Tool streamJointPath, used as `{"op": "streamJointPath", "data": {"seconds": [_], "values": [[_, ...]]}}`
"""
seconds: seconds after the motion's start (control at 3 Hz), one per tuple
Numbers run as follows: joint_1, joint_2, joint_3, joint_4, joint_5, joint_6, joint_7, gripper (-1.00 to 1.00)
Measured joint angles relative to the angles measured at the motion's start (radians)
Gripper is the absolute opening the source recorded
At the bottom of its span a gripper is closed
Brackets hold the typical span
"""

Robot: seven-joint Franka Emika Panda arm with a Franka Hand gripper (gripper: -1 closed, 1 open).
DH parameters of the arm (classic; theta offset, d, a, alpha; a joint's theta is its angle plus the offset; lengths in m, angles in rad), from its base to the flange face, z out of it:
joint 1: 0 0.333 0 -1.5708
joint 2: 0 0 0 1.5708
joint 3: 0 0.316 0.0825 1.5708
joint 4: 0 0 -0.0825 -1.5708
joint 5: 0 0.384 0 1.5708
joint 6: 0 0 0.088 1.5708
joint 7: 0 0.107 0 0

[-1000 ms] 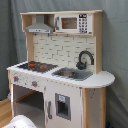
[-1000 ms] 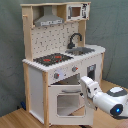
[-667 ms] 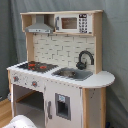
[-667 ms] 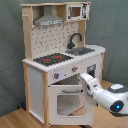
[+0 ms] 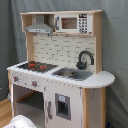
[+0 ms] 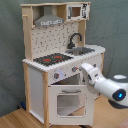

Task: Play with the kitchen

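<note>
Gripper point(image 6: 80, 68): seen in the second exterior view at the end of the white arm point(image 6: 107, 86), held against the kitchen point(image 6: 60, 60) front near the knobs point(image 6: 56, 76), just above the oven door point(image 6: 67, 102). Finger state cannot be told; contact with the panel is possibly made. Kitchen: placed upright on the wooden floor point(image 6: 15, 119) before a grey curtain point(image 5: 116, 45). Hob point(image 5: 35, 65) left, sink point(image 5: 73, 74) and faucet point(image 5: 85, 59) right, hood point(image 5: 40, 25) and microwave point(image 5: 73, 23) above.

No readable text or numbers.
We can make out no words, brands or digits on the kitchen point(image 5: 60, 75); the microwave point(image 5: 73, 23) keypad marks are illegible.
</note>
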Motion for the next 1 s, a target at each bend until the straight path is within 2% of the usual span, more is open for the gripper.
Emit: {"op": "streamJointPath", "data": {"seconds": [0.33,1.0], "values": [[0.014,0.013,-0.055,-0.001,0.004,-0.012,-0.094,1.0],[0.066,0.036,-0.14,-0.005,0.004,-0.077,-0.258,1.0]]}}
